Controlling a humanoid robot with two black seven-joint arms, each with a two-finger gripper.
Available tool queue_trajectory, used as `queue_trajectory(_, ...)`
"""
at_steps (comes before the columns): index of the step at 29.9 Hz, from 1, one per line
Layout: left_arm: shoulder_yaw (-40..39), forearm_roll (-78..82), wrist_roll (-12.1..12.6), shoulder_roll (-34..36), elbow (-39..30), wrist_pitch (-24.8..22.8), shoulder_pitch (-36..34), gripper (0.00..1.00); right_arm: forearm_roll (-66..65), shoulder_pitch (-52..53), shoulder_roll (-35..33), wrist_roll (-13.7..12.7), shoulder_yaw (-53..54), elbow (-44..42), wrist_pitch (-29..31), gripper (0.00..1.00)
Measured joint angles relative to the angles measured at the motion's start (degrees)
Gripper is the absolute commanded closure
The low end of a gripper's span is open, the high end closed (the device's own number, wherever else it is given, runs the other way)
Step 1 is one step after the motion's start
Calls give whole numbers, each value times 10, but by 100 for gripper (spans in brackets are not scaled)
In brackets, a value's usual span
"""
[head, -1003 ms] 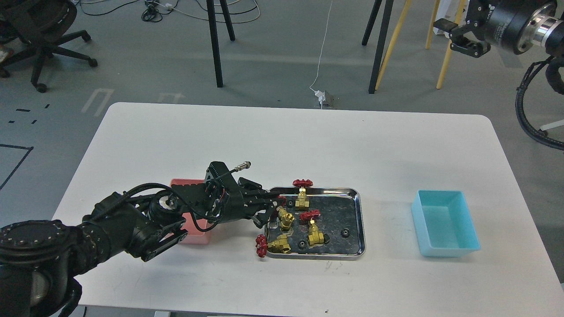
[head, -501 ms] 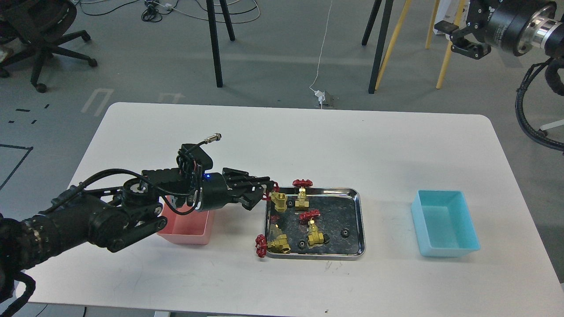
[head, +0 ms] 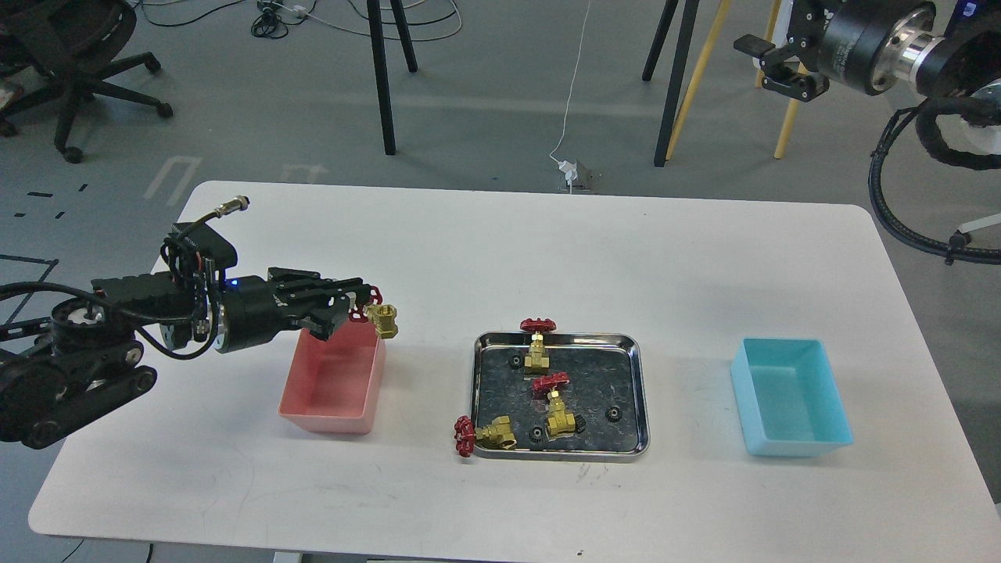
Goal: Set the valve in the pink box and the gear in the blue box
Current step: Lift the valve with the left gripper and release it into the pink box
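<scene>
One valve (head: 383, 319) (L jaws' grip)

right claw (head: 770, 66) small, dark, state unclear, gear (head: 614, 412) teeth too small, left arm cut by frame edge

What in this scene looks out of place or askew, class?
One valve lies tipped on the tray rim's front-left corner, its red handwheel hanging outside over the table. The other two lie on the tray, one with its handwheel over the back rim.

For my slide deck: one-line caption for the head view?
Left tool carries a valve over the pink box; three valves remain on the tray.
</scene>
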Motion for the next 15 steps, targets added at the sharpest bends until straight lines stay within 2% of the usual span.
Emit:
queue_trajectory(6, 1, 1, 0, 27, 0, 19, 37, 91, 0, 0, 21, 0, 2, -19, 0, 2)
queue_trajectory(9, 1, 1, 0, 27, 0, 25, 51, 82, 0, 3, 35, 0, 2, -29, 0, 2)
queue_trajectory(10, 1, 1, 0, 26, 1, 28, 54, 75, 0, 4, 38, 0, 2, -32, 0, 2)
queue_trajectory(11, 1, 1, 0, 25, 1, 29, 56, 62, 0, 5, 40, 0, 2, -33, 0, 2)
queue_trajectory(12, 0, 1, 0, 24, 2, 30, 57, 42, 0, 6, 42, 0, 2, -34, 0, 2)
queue_trajectory(14, -2, 0, 0, 22, 5, 30, 58, 10, 0, 10, 46, 0, 1, -35, 0, 2)
queue_trajectory(15, -3, -2, 0, 20, 6, 30, 58, 1, 0, 11, 48, 0, 1, -35, -1, 2)
